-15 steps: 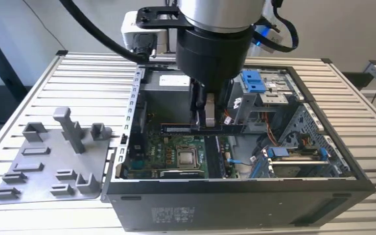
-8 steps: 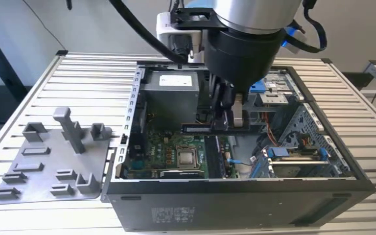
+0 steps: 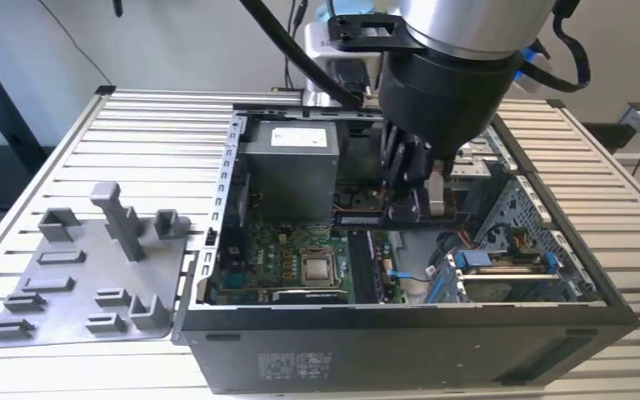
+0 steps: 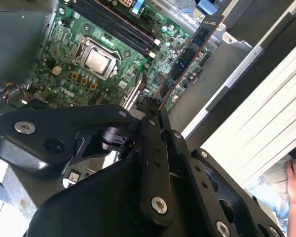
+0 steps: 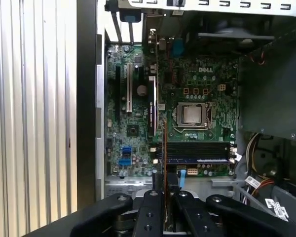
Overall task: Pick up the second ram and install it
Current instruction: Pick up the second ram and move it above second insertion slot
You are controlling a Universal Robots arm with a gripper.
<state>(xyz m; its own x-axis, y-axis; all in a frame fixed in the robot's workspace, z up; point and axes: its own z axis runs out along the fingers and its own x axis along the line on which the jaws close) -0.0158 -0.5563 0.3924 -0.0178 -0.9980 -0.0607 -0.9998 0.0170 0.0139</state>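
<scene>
My gripper [image 3: 415, 208] hangs inside the open computer case [image 3: 409, 321], shut on the second ram [image 3: 370, 219], a thin dark bluish stick. In the second wrist view the ram [image 4: 190, 54] juts out from between the closed fingers [image 4: 153, 123] over the green motherboard [image 4: 64, 64]. In the first wrist view the ram [image 5: 164, 148] shows edge-on as a slim strip rising from my gripper [image 5: 164, 197]. It is held above the board, near one end of the long black memory slots [image 5: 195, 150]. I cannot tell whether it touches a slot.
The processor socket [image 5: 192, 114] lies beside the slots, and the grey power supply [image 3: 292, 162] stands at the case's back. Blue drive clips [image 3: 470, 260] sit at the exterior view's right. A grey plastic tray [image 3: 87, 275] with upright blocks lies outside the case on the slatted table [image 3: 153, 125].
</scene>
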